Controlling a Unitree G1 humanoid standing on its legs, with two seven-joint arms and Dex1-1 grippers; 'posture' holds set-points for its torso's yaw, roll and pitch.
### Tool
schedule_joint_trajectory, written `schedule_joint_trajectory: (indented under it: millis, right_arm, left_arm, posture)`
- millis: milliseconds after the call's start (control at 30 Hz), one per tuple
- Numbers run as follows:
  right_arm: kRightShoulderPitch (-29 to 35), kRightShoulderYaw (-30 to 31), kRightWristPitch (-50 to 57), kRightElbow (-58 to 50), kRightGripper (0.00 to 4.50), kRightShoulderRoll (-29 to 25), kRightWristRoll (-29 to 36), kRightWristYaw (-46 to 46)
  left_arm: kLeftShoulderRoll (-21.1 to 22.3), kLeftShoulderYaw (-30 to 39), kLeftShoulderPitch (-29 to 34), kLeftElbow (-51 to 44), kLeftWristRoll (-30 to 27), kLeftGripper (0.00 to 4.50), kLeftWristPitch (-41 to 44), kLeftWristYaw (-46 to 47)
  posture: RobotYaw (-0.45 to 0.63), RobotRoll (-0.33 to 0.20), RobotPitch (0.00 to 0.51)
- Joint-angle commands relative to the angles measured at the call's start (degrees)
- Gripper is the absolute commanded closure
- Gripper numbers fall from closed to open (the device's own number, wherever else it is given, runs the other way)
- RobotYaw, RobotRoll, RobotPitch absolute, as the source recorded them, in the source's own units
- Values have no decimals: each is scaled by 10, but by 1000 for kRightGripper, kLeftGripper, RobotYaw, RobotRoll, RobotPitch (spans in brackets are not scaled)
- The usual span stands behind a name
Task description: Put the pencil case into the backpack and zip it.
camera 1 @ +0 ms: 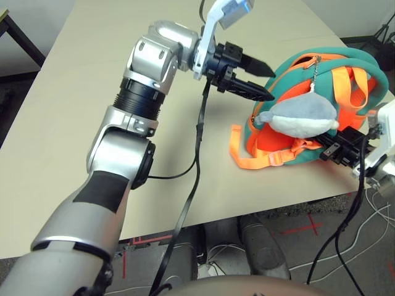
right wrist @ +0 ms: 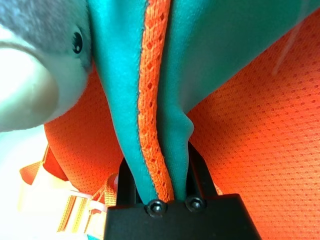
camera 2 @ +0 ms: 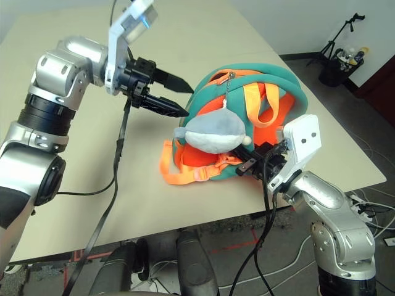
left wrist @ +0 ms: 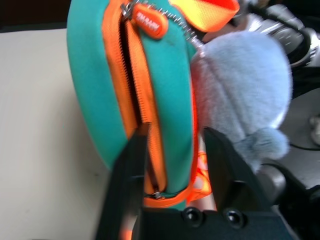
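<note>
While R gripper point(camera 2: 250, 165) pinches backpack point(camera 2: 281, 92), L gripper point(camera 1: 259, 80) hovers beside.

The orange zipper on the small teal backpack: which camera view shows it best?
The left wrist view: the orange zipper runs close up along the small teal backpack, with its orange pull tab near the top. The eye views show the whole backpack with the grey plush shark charm, the zipper only as thin trim. The right wrist view shows pinched teal fabric.
</note>
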Motion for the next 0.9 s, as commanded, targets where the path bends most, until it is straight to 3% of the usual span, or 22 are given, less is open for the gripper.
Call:
schedule_joint_trajectory:
  millis: [33, 100, 467, 667, 767, 900]
  right_arm:
    - [-1, 11, 1, -1, 4287, -4, 2, 6]
    - [0, 12, 2, -3, 4287, -3, 2, 5]
    - [5, 9, 7, -14, 4287, 0, 5, -2]
    - [6, 8, 8, -14, 4287, -1, 6, -2]
    - [5, 9, 6, -10, 4287, 0, 4, -1]
    - [2, 11, 4, -4, 4287, 0, 2, 1]
  left_arm:
    - [-8, -13, 5, 22, 13, 3848, -20, 12]
    - [-14, -14, 3, 35, 12, 4483, -24, 16]
    - [-58, -37, 26, 84, 35, 4500, -53, 34]
    - [-54, -13, 5, 65, 21, 4500, -47, 37]
    - [-23, 28, -47, 65, -7, 3866, -8, 34]
    - [21, 42, -78, 50, -20, 2620, 26, 21]
  posture:
    - [-187, 0, 170]
    - [-188, 0, 172]
    - [-203, 0, 178]
    - [-203, 0, 178]
    - [-197, 0, 180]
    - [-183, 0, 182]
